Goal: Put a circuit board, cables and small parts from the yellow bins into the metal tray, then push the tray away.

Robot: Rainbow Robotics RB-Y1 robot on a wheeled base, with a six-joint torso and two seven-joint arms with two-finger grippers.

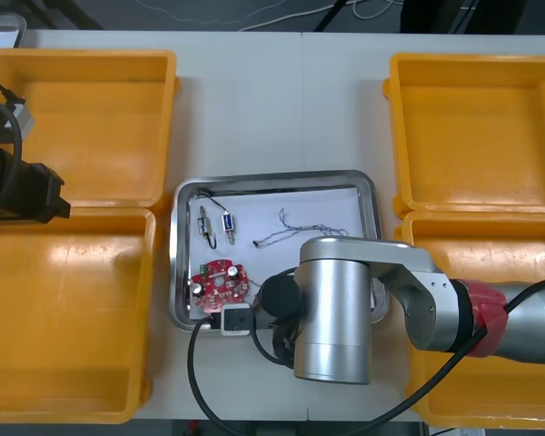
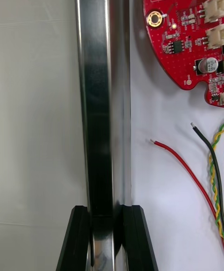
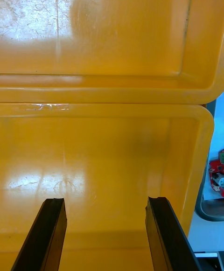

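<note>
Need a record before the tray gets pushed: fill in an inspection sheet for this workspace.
Surface: light table under bins and tray.
Job's things: metal tray, white inside, holds a red circuit board and two small metal parts; four yellow bins look empty.
Clutter: nothing seen.
Grippers: right gripper shut on the tray's near rim; left gripper open over the left bins.
Cables: red cable, black cable and twisted cable lie inside the tray.
Surroundings: cords on the dark floor beyond the table.

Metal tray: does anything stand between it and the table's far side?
Nothing visible does. Beyond the shiny metal tray, the light table is bare between the yellow plastic bins. The right gripper is shut on the tray's near rim; the left gripper hangs open over the left bins.
</note>
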